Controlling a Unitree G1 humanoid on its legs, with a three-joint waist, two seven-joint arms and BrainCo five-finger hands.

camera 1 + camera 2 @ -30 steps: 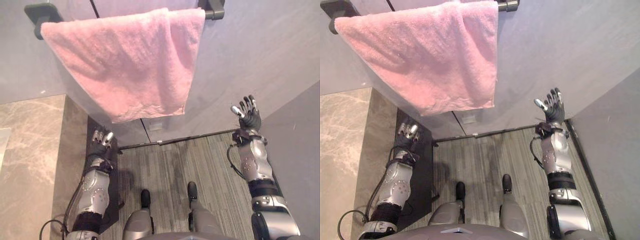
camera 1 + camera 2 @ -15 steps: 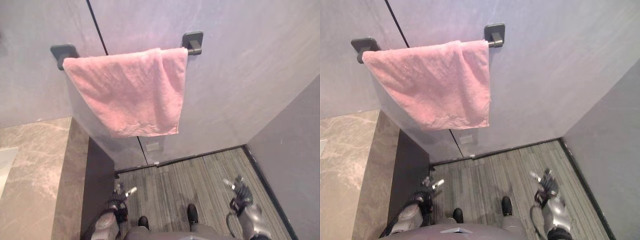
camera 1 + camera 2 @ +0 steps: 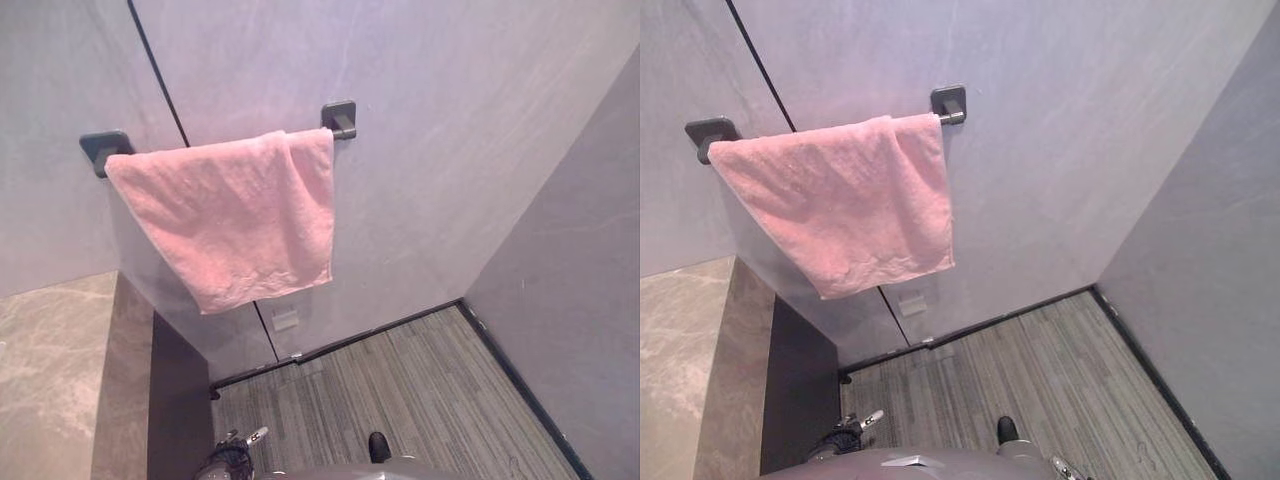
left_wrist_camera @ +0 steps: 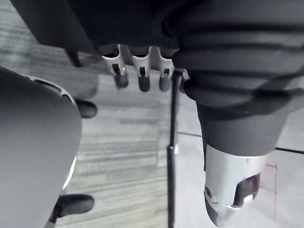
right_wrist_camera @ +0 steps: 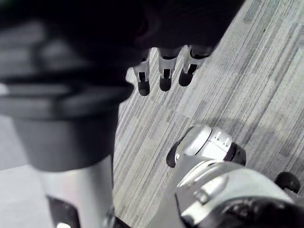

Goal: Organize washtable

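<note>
Item under the task: a pink towel (image 3: 230, 220) is draped over a dark rail (image 3: 340, 124) fixed to the grey wall (image 3: 440, 150). It spans from the left bracket (image 3: 100, 150) almost to the right bracket, where a short bare length of rail shows. Its lower edge hangs aslant and free of the wall.

The left hand (image 3: 236, 455) sits low, near the striped floor (image 3: 400, 390) and just beside the dark cabinet side (image 3: 175, 400). The towel is well above it and well apart from it. In the left wrist view the fingers (image 4: 143, 73) are extended in a row, the thumb (image 4: 232, 190) stands apart from them, and nothing is between them.

The right hand (image 5: 164, 71) hangs over the floor. Its fingers are spread straight and its thumb (image 5: 204, 145) is clear of them; it holds nothing.

A marble countertop (image 3: 50, 380) adjoins the cabinet, below and to the left of the towel.

A small pale plate (image 3: 286, 320) is on the wall just under the towel; it may be a socket, but it is too small to confirm.
</note>
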